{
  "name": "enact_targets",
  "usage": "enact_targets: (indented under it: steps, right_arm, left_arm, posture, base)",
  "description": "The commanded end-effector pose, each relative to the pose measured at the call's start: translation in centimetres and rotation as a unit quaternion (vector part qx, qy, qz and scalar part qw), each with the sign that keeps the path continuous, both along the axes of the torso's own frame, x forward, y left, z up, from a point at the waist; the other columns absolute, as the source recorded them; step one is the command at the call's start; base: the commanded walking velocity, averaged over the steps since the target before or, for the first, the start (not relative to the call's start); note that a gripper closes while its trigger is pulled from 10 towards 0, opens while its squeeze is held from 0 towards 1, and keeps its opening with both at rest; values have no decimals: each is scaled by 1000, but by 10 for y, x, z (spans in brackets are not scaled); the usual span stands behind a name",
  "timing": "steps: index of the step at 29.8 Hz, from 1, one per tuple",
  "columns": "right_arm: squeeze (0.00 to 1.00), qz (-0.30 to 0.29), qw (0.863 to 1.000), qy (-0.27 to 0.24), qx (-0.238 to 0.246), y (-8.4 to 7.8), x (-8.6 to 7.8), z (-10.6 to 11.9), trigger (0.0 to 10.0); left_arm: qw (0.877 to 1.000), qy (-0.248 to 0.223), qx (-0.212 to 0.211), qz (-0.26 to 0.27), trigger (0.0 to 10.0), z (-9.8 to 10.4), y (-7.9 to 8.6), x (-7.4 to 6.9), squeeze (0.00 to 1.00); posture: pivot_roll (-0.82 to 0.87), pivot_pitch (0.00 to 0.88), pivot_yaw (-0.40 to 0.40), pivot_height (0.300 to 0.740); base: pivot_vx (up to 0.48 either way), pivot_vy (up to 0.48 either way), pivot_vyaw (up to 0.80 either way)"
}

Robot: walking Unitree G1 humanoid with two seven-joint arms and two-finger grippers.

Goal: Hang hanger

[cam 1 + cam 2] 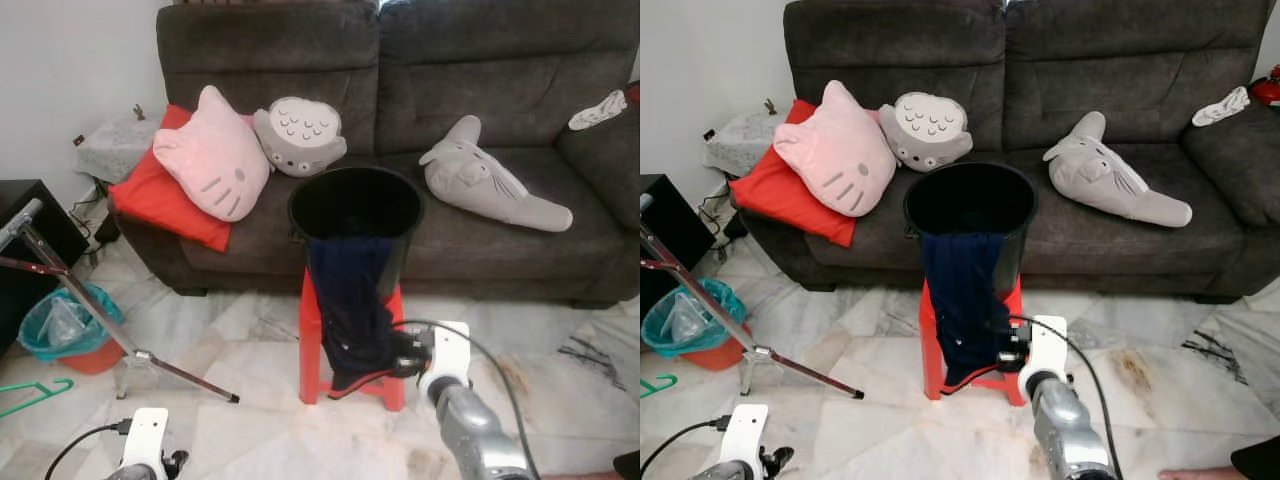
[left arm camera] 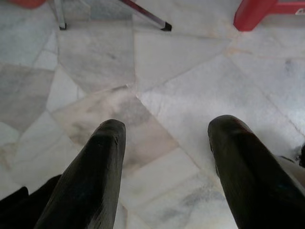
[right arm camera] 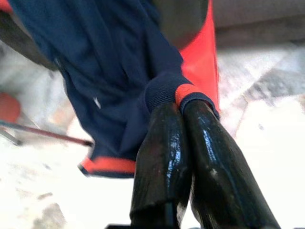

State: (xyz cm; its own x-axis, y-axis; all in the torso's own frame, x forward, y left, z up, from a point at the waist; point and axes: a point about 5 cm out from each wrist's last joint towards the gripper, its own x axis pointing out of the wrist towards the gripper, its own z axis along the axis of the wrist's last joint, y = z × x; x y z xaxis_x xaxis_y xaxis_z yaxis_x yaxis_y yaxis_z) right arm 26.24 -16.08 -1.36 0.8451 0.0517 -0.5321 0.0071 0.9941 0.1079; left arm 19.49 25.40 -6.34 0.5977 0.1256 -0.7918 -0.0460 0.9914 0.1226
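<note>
The right gripper (image 3: 183,107), fingers pressed together, pinches the navy garment (image 1: 350,300) hanging from the black bucket (image 1: 356,205)'s six o'clock rim. What looks like a green hanger (image 1: 30,398) lies on the floor at eight o'clock. The left gripper (image 2: 164,143) hangs spread wide, holding nothing.

- One dark grey sofa (image 1: 480,90).
- Three plush cushions on it: one pink cat (image 1: 212,155), one grey owl (image 1: 298,135), one grey shark (image 1: 490,185).
- One red cushion (image 1: 160,195).
- One black bucket (image 1: 356,205).
- One red stool (image 1: 312,340).
- One navy garment (image 1: 350,300).
- One green hanger (image 1: 30,398).
- One teal-lined bin (image 1: 62,328).
- Two grippers: right gripper (image 3: 183,102), left gripper (image 2: 164,129).
</note>
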Motion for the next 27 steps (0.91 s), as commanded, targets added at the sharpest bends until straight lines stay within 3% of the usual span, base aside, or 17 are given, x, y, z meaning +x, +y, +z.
enact_targets:
  steps: [1, 3, 6, 14, 19, 27]
  right_arm:
    - [0, -10, 1000, 14, -16, -3, -7, -10, 10000]
    - [0, -19, 999, 23, -18, -5, -11, -15, 10000]
    - [0, -52, 997, 41, -25, -12, -25, -29, 10000]
    - [0, -81, 995, 51, -24, -18, -42, -42, 10000]
    - [0, -79, 993, 73, -39, -20, -52, -50, 10000]
    - [0, -69, 994, 78, -37, -16, -58, -54, 10000]
  left_arm:
    - [1000, 10, 0, 5, 10000, -5, 2, -12, 0]
    - [1000, 13, 0, 7, 10000, -7, 3, -16, 0]
    - [1000, 25, -1, 12, 10000, -13, 6, -33, 0]
    - [999, 32, 2, 19, 10000, -14, 17, -45, 0]
    - [999, 32, 3, 19, 10000, -14, 16, -45, 0]
    - [999, 30, 1, 13, 10000, -14, 2, -32, 0]
  posture:
    - [-74, 0, 94, 740]
    - [-74, 0, 93, 740]
    - [-73, 0, 93, 740]
    - [-71, 0, 94, 740]
    - [-66, 0, 92, 740]
    - [-70, 0, 92, 740]
  base:
    - [0, 0, 0]
    - [0, 0, 0]
    - [0, 0, 0]
    - [0, 0, 0]
    - [0, 0, 0]
    - [0, 0, 0]
